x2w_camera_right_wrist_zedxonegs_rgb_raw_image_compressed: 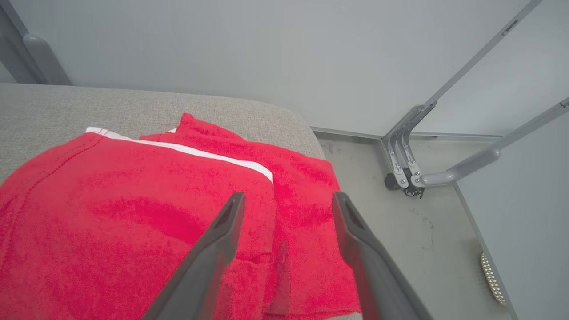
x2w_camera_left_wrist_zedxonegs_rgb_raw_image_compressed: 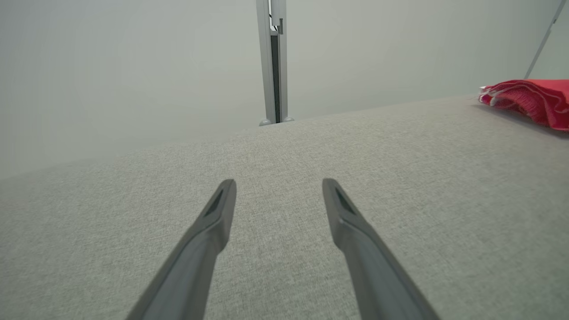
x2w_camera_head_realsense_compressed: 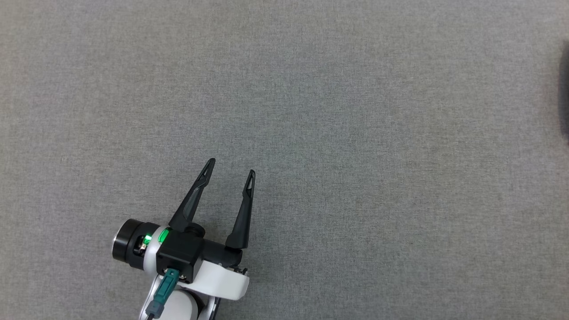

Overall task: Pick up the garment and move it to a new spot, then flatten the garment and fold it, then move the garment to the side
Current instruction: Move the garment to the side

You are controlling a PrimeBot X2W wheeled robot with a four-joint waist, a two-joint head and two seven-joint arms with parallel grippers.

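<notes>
The soft, limp garment (x2w_camera_right_wrist_zedxonegs_rgb_raw_image_compressed: 111,200) is lying folded at the worktop's (x2w_camera_right_wrist_zedxonegs_rgb_raw_image_compressed: 44,102) corner. The right gripper (x2w_camera_right_wrist_zedxonegs_rgb_raw_image_compressed: 288,198) is hovering spread over its layered edge, probably the best hold, and the left gripper (x2w_camera_head_realsense_compressed: 231,166) is spread too.

Probably lab: bare panels (x2w_camera_right_wrist_zedxonegs_rgb_raw_image_compressed: 178,44), metal frame (x2w_camera_right_wrist_zedxonegs_rgb_raw_image_compressed: 402,151).

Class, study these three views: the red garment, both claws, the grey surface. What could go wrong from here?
1. The garment lies at the grey surface's edge, beside the drop to the floor; a push from the open right claw could slide it off.
2. It lies in layers; pinching only the top one could undo the fold.
3. The open left claw is over bare surface, far from the garment, so it cannot steady it.
</notes>
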